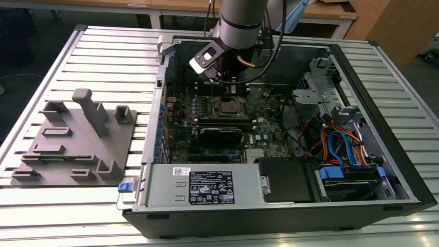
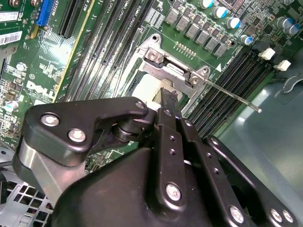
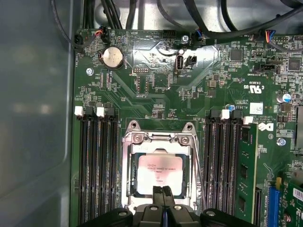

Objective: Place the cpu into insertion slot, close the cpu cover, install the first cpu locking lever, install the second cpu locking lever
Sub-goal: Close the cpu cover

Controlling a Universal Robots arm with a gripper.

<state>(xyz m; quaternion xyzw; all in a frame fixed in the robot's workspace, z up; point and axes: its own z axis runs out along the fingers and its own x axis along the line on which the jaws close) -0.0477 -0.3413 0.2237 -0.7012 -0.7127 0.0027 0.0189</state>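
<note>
The gripper (image 2: 167,96) hides most of the cpu (image 2: 144,91) (second wrist view).

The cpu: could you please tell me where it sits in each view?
Exterior view: cpu directly under the gripper.
First wrist view: cpu inside the cover, at the gripper's tip.
Second wrist view: cpu, a pale patch beside the gripper's tip.
Shared landmark: the gripper.

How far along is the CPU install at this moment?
The cpu sits in the insertion slot, with the cpu cover down over it. The shut fingers are at the cover's edge. One locking lever sticks out unlatched, so the levers are left.
</note>
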